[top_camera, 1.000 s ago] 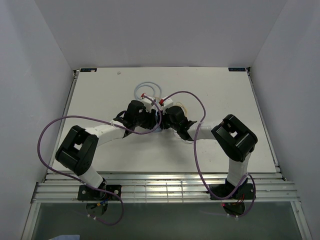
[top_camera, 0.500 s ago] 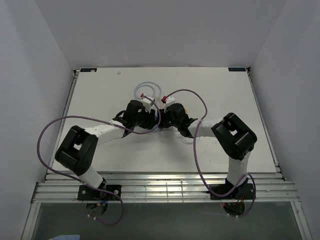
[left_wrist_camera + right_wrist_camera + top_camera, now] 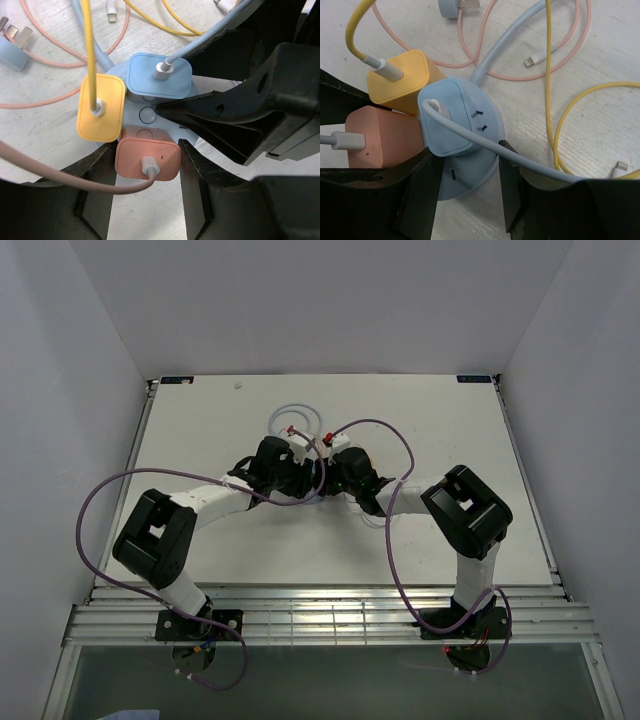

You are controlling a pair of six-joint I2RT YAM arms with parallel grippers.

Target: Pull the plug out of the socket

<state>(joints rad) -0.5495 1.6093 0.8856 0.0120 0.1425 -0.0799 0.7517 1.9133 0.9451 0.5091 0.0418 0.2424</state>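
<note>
The socket [image 3: 475, 172], a round light-blue puck, carries three plugs: pink [image 3: 147, 159], yellow [image 3: 100, 107] and blue [image 3: 160, 75]. My left gripper [image 3: 147, 156] is shut on the pink plug, one finger [image 3: 197, 167] against each side. My right gripper [image 3: 470, 172] is shut on the socket's near rim below the blue plug [image 3: 447, 117], with the pale-blue cord [image 3: 530, 167] lying over its right finger [image 3: 512, 185]. In the top view both grippers, left [image 3: 303, 478] and right [image 3: 328, 478], meet at mid-table and hide the socket.
Loose yellow cable [image 3: 551, 115] and pink cable [image 3: 485, 65] curl on the table beyond the socket. A spare blue adapter [image 3: 12, 47] lies at the far left. A pale-blue cord loop [image 3: 297, 418] lies behind the grippers. Purple arm cables [image 3: 95, 505] arc over the table.
The right wrist has shifted slightly, and the left has stayed in place. The right forearm has swung a little to the left.
</note>
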